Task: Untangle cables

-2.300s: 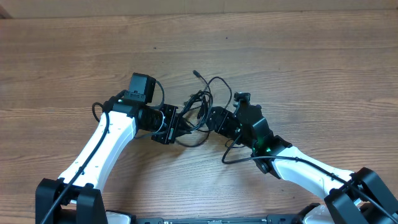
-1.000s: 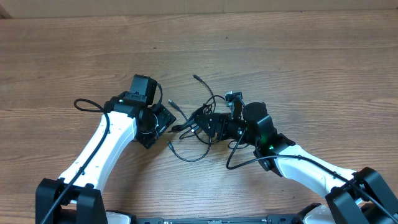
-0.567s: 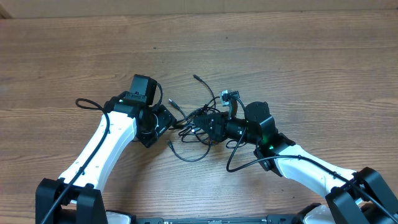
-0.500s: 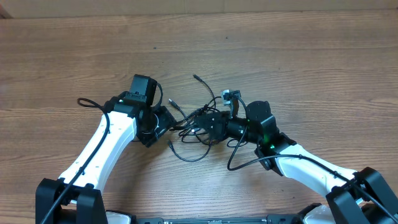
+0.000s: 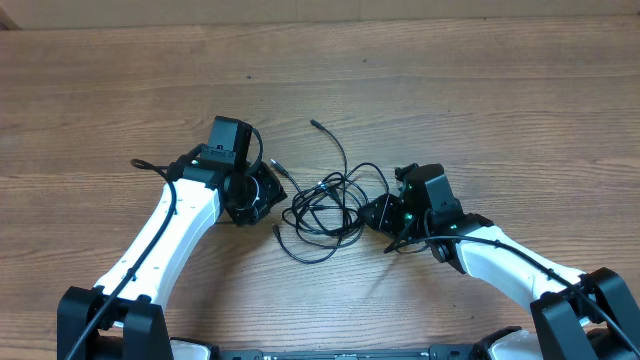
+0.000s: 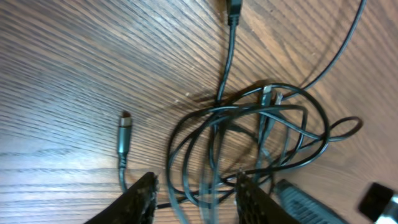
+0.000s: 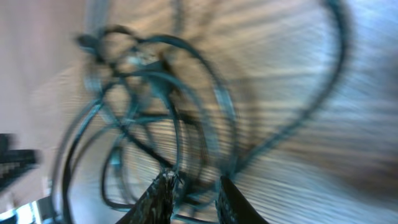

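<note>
The cables [image 5: 325, 202] are thin black cords lying as a tangle of loops on the wood table between my two arms. One plug tip [image 5: 313, 124] points to the far side. My left gripper [image 5: 265, 192] sits at the tangle's left edge. In the left wrist view it [image 6: 196, 182] is open, and several strands of the cables [image 6: 249, 124] run between its fingers. A loose plug [image 6: 124, 127] lies to their left. My right gripper [image 5: 372, 213] is at the tangle's right edge. The right wrist view is blurred: the right gripper's [image 7: 196, 180] jaws stand narrowly apart with cables [image 7: 155, 93] crossing between them.
Thicker black wiring loops off each arm, one loop [image 5: 145, 166] on the left and another [image 5: 405, 245] on the right. The bare wood table [image 5: 480, 100] stretches on all sides.
My right gripper has pulled back to the right, out of the tangle's middle, and the loops have spread rightward. My left gripper's jaws have opened around the strands.
</note>
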Motion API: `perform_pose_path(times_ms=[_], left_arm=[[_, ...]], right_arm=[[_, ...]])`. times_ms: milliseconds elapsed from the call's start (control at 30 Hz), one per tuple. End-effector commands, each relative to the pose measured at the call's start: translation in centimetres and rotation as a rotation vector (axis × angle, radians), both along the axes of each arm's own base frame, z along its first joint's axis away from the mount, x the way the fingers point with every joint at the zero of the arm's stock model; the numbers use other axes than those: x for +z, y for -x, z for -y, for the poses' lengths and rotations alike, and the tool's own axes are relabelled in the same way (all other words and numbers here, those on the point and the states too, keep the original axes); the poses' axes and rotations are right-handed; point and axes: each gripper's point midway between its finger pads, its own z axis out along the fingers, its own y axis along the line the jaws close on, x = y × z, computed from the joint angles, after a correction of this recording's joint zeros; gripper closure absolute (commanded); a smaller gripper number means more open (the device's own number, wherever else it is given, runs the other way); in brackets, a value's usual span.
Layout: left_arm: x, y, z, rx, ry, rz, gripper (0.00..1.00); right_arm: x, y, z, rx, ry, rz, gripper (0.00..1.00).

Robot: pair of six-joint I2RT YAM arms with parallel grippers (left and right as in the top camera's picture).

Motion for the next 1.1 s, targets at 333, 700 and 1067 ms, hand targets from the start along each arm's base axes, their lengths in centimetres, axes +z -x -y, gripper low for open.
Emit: perform_pose_path(times_ms=[333, 700, 1067], left_arm=[[0.7, -0.9, -1.3, 0.022, -0.088, 0.055, 0.49], [0.5, -1.3, -2.3, 0.043, -0.142, 0.070, 0.18], [0.4, -1.1, -2.3, 0.042, -0.144, 0.061, 0.07]], right_arm=[[6.7, 0.9, -0.6, 0.181, -0.006, 0.196, 0.37], [4.9, 3.6, -2.0, -0.191, -0.207, -0.326, 0.48], [1.0, 2.3, -5.0, -0.321, -0.230, -0.440, 0.67]])
